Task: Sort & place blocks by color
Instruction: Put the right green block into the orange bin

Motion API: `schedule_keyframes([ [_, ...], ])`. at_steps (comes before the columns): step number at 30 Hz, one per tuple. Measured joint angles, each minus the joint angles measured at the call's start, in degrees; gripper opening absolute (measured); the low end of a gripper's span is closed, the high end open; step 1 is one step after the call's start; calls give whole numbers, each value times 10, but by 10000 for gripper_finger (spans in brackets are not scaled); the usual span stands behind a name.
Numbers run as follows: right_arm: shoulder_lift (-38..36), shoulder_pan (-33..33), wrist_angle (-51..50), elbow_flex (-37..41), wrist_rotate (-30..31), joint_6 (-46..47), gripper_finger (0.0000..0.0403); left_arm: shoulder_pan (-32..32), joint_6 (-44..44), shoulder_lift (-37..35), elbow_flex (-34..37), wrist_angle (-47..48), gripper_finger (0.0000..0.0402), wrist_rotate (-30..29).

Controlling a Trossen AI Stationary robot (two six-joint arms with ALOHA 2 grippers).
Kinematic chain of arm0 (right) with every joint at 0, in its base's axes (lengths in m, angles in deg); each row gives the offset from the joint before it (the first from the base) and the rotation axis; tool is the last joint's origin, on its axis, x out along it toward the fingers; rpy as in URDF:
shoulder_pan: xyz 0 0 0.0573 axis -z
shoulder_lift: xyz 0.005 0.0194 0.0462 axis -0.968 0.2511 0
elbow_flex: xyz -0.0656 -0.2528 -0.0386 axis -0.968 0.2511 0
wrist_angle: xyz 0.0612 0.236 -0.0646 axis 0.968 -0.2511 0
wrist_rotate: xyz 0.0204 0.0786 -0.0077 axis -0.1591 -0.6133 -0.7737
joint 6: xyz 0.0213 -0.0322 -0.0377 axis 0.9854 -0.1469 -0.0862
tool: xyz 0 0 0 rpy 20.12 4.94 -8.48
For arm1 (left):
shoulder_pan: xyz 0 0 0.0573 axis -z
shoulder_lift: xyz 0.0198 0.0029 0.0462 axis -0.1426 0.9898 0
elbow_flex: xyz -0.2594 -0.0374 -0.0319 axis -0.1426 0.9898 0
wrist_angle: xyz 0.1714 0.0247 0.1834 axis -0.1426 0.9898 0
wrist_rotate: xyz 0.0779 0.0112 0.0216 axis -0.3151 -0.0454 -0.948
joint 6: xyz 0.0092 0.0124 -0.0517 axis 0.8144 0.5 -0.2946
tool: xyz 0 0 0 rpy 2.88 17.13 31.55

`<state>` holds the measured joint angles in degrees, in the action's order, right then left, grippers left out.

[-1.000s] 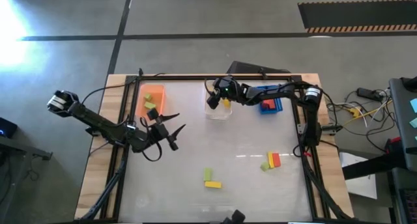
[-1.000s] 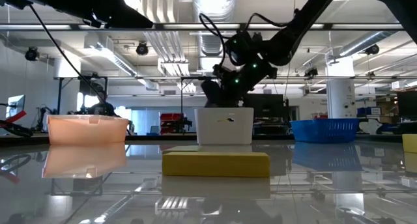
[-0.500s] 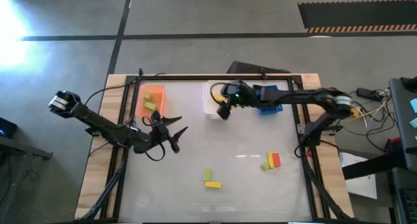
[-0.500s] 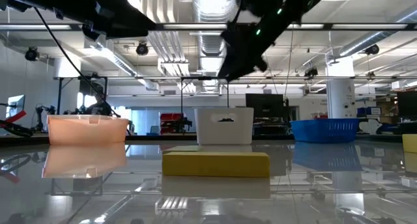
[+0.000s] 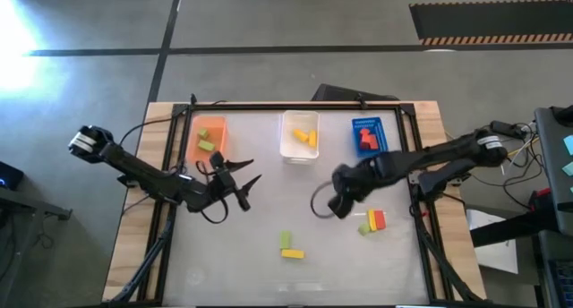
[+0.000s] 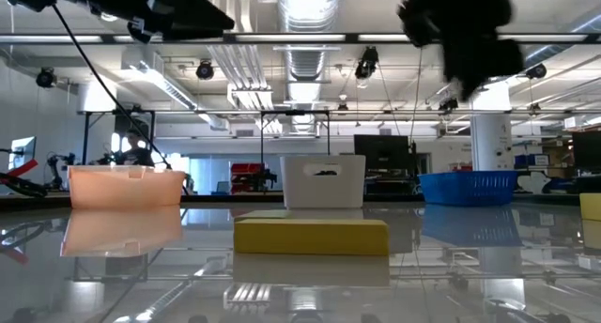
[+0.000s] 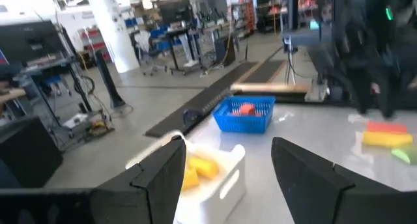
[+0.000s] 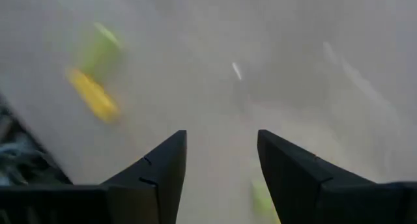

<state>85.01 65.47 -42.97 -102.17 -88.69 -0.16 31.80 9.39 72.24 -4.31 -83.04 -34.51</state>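
Hovering right gripper (image 5: 339, 203), spread, empty | glossy table (image 5: 269, 281) | rectangular yellow block (image 5: 292, 253)

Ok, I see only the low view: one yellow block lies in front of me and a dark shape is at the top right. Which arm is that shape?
Observer: The right arm. Its pincer hangs over the table, beside a red block that lies near the right edge.
Operator: Does it hold a block?
Observer: No. In the right wrist view its fingers stand apart with nothing between them.
Operator: Is anything hidden behind my yellow block?
Observer: Yes, a light green block lies just behind it, seen from above.
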Motion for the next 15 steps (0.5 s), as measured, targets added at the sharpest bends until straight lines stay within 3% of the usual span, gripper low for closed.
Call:
schedule_keyframes([
  [3, 24, -40, -70, 0, -43, 56, 171, 0, 22, -8, 0, -12, 211, -2],
  [5, 41, -68, -91, 0, -60, 31, 171, 0, 17, -9, 2, -11, 211, -2],
  [9, 72, -136, -94, 1, -62, -162, 173, 1, 18, -9, 6, -9, 211, -2],
  [15, 118, -203, -101, -1, 23, -331, 177, 1, 18, -9, 5, -10, 211, -1],
])
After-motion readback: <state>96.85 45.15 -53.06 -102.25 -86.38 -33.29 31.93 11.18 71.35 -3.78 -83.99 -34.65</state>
